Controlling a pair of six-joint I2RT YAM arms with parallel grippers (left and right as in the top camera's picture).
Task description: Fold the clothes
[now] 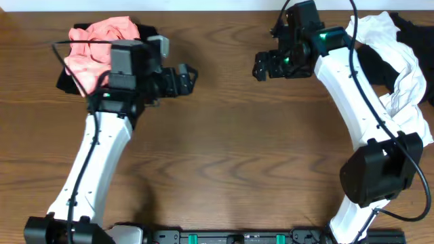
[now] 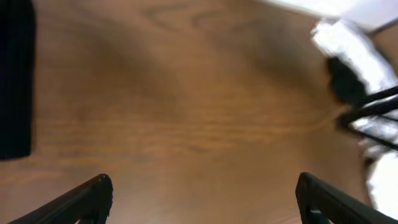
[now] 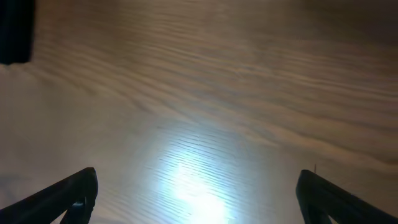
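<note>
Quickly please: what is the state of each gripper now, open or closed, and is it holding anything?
Left two-finger gripper: open, holding nothing.
Right two-finger gripper: open, holding nothing.

Robot lab (wooden table (image 1: 224, 169))

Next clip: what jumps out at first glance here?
A crumpled salmon-pink T-shirt sits at the far left of the table, partly hidden behind the left arm. A heap of white garments and black garments sprawls along the far right under the right arm. Between them the left gripper and right gripper face each other over bare wood, jaws wide apart and empty.
</note>
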